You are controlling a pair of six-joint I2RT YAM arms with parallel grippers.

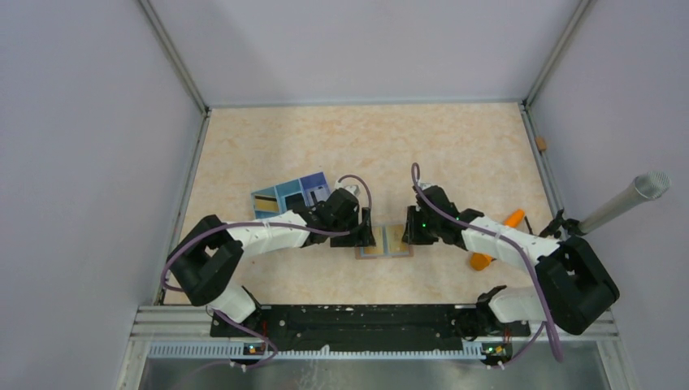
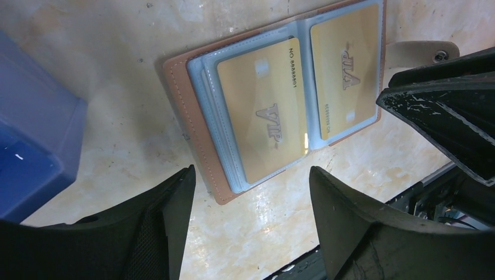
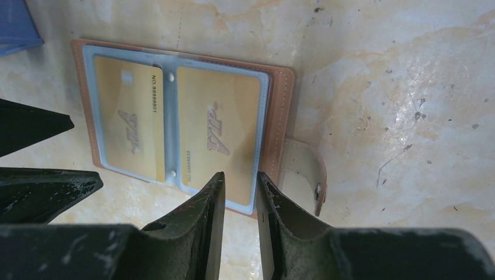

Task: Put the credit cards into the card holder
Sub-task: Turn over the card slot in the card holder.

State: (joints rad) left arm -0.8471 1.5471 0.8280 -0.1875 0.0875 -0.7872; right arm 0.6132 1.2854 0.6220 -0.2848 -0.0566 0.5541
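Observation:
The brown card holder point(image 1: 384, 241) lies open and flat on the table between my two grippers. Its clear sleeves hold two yellow-gold VIP credit cards, side by side in the left wrist view point(image 2: 265, 111) point(image 2: 344, 64) and the right wrist view point(image 3: 125, 116) point(image 3: 219, 128). My left gripper point(image 1: 363, 236) point(image 2: 251, 175) is open and empty just left of the holder's brown edge point(image 2: 181, 99). My right gripper point(image 1: 410, 231) point(image 3: 240, 175) hovers over the holder's right edge point(image 3: 279, 116), fingers a narrow gap apart and empty. I cannot make out a light blue card.
The blue divided box point(image 1: 291, 195) point(image 2: 29, 146) sits just behind the left gripper. An orange carrot-shaped object point(image 1: 513, 217) lies under the right arm. The holder's snap strap point(image 3: 309, 175) sticks out to its right. A grey cylinder point(image 1: 626, 203) pokes in at the right wall.

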